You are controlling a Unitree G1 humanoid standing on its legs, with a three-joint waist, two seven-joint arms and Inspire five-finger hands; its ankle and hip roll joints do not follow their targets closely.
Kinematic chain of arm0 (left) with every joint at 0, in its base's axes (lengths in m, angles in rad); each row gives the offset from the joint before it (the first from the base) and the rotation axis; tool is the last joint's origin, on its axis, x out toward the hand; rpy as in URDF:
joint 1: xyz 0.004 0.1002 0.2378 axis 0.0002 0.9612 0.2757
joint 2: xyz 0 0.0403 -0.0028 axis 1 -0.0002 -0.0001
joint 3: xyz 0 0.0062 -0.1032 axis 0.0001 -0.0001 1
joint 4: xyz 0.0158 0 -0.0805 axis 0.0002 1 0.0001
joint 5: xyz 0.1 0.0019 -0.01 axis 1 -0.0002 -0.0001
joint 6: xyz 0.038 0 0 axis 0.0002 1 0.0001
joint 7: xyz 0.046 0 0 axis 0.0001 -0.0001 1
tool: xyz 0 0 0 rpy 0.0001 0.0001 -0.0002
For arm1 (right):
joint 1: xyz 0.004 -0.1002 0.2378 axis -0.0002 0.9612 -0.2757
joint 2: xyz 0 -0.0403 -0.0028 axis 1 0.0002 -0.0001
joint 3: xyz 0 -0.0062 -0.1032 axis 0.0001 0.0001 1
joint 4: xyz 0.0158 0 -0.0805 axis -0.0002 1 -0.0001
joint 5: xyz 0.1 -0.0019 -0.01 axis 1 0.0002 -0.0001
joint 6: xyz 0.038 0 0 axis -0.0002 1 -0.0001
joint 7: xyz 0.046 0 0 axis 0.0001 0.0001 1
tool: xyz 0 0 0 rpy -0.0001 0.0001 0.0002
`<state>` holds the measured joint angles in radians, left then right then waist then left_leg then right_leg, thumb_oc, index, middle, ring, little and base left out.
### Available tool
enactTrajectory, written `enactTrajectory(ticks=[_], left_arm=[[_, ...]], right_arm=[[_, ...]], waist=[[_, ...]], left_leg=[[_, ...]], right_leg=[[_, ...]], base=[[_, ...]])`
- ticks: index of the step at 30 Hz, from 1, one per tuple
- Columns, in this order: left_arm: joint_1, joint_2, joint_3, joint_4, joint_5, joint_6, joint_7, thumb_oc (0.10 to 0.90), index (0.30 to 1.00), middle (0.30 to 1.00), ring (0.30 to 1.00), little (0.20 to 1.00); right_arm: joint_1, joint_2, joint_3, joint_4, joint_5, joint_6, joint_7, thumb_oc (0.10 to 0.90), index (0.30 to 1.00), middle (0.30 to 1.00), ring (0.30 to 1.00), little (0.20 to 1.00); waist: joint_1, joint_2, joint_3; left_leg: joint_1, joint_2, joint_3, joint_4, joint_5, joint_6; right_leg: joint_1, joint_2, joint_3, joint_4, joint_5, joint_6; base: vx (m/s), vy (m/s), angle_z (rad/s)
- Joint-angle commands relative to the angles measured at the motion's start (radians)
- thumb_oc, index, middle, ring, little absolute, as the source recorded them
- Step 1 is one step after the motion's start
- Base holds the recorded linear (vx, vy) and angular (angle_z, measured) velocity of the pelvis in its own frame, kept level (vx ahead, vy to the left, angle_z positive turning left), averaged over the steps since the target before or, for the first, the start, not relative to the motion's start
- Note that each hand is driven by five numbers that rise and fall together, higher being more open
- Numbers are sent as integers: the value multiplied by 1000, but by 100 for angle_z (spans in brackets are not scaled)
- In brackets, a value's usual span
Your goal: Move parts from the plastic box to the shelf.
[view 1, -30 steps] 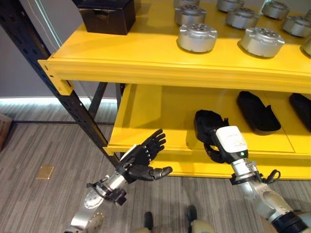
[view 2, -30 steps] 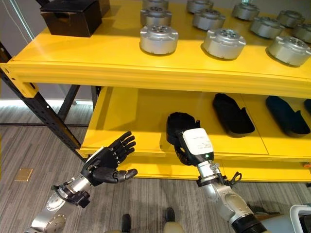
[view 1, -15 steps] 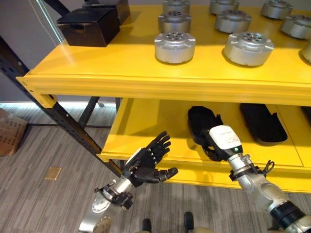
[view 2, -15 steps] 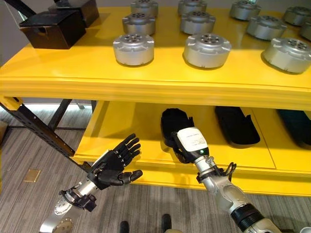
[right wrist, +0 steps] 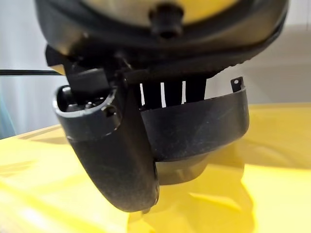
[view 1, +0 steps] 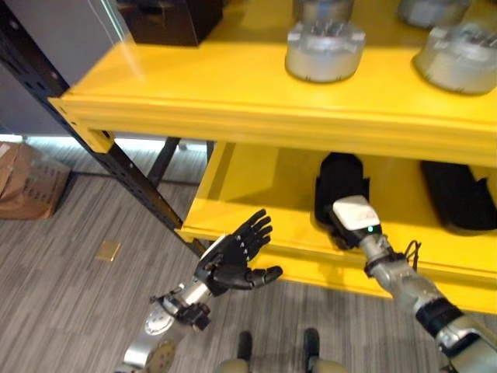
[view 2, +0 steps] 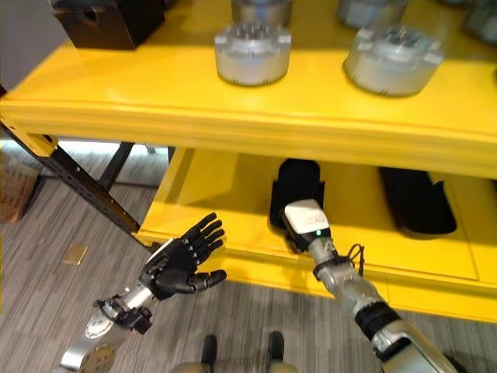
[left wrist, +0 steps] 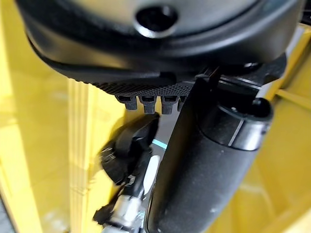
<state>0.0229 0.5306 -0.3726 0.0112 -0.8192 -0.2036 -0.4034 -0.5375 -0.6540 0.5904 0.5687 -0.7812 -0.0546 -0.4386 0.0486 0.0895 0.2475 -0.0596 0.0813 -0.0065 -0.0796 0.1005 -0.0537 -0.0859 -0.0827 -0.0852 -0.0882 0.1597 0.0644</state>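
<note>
Parts here are dark moulded shells, and one black part (view 1: 339,184) is held above the lower yellow shelf (view 1: 256,194) by the right hand (view 1: 351,221) at its near end. In the left eye view the left hand (view 1: 233,256) hovers off the shelf edge, fingers spread and holding nothing; silver discs (view 1: 324,47) sit on the upper level.

From the right eye view the right hand (view 2: 304,221) overlaps the part (view 2: 299,186), its fingers hidden behind its white back.

The left wrist view shows the left hand's thumb (left wrist: 204,165) straight against yellow.

In the right wrist view the dark shell (right wrist: 194,131) sits against the right hand's fingers (right wrist: 163,92), held above the shelf; the grasp is closed.

Risk, as I judge it: a withdrawal with fingers caught in the shell would drag it over the lip, since it is held near the front edge.
</note>
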Motion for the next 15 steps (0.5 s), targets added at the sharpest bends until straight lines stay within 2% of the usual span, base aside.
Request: enactTrajectory(ticks=[1, 6, 8, 15], left_arm=[[-113, -1, 4, -73, -39, -101, -29, 900, 1000, 1000, 1000, 1000], [-125, -4, 8, -84, -37, -90, -17, 900, 1000, 1000, 1000, 1000], [-137, -6, 15, -99, -29, -73, -15, 900, 1000, 1000, 1000, 1000], [-126, -9, 17, -110, -28, -68, -16, 900, 1000, 1000, 1000, 1000]], right_arm=[[-194, -4, 23, 44, 64, 4, -68, 400, 300, 300, 300, 300], [-227, -10, 34, 92, 76, 14, -69, 400, 300, 300, 300, 300], [-262, -21, 35, 156, 72, 21, -63, 400, 300, 300, 300, 300], [-272, -42, 37, 208, 87, 46, -69, 400, 300, 300, 300, 300]], waist=[[24, -40, 33], [29, -32, 52], [41, -21, 78], [47, -14, 92]], left_leg=[[5, -7, 35, 34, -68, 34], [-18, -12, 32, 41, -62, 33], [-44, -17, 28, 52, -59, 32], [-51, -23, 29, 54, -56, 30]], right_leg=[[-10, -70, -32, 105, -103, 35], [-25, -73, -35, 108, -101, 32], [-41, -79, -43, 116, -101, 30], [-41, -85, -51, 112, -97, 29]], base=[[-186, 13, -2], [-44, -4, -1], [-83, -19, -2], [-12, -3, -1]])
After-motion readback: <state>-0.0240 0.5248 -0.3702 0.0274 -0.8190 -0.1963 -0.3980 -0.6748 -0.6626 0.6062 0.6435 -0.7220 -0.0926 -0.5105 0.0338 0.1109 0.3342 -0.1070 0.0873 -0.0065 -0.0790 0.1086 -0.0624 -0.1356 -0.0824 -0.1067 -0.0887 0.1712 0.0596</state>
